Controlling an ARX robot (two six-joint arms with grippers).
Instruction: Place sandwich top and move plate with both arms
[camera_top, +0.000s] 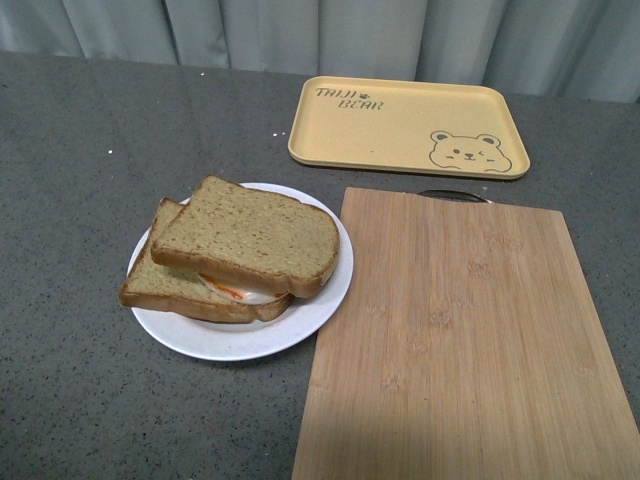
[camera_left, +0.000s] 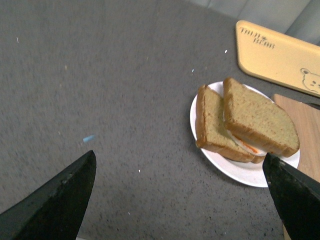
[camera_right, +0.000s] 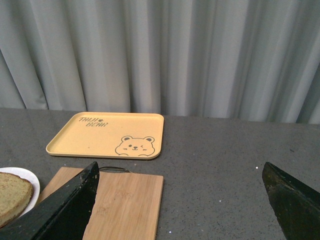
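The sandwich top (camera_top: 250, 235), a tan-brown speckled slice with a domed end, lies on a fried egg and a lower slice (camera_top: 180, 285) on the round white plate (camera_top: 325, 285). It sits skewed, overhanging the lower slice. Neither arm shows in the front view. In the left wrist view my left gripper (camera_left: 182, 200) is open and empty above the grey table, with the sandwich top (camera_left: 257, 117) and plate (camera_left: 240, 172) near one finger. My right gripper (camera_right: 180, 200) is open and empty, away from the plate (camera_right: 27, 176), whose edge shows in that view with the sandwich top (camera_right: 10, 197).
A bamboo cutting board (camera_top: 465, 350) lies right beside the plate. A yellow bear tray (camera_top: 405, 125) lies behind it near the grey curtain. Grey tabletop (camera_top: 80, 150) stretches to the left of the plate.
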